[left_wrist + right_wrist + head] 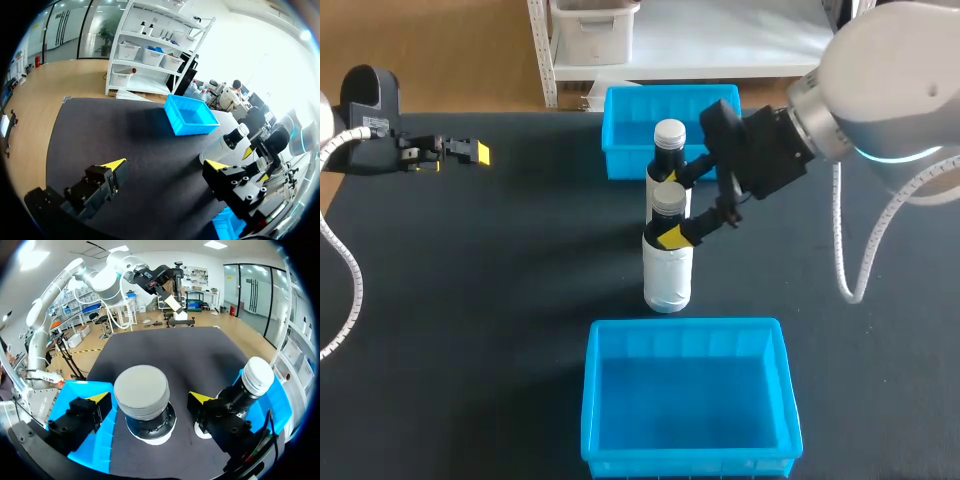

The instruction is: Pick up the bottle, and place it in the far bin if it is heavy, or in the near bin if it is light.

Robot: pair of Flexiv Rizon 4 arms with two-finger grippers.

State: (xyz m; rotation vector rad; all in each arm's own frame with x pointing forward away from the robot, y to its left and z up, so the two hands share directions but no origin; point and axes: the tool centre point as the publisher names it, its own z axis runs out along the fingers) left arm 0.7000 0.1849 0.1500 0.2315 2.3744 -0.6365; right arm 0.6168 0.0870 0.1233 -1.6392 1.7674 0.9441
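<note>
— What are the fingers of the right gripper (pixel 149 399) doing?
— They're standing wide apart around the grey-capped bottle (pixel 668 268), mid-table between the near bin (pixel 690 400) and far bin (pixel 625 110), apparently not gripping yet. I'm expecting closing and lifting next.
— And the left gripper (pixel 166 163)?
— It's gaping empty, well aside. The white-capped bottle (pixel 669 140) is hiding its base behind, and contact is proving hard to confirm.

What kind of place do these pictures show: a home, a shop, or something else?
Most likely a robotics lab bench. A left gripper and a right gripper hang over a black table that bears a near bin and a far bin, both blue, and two bottles, a sorting set-up.
</note>
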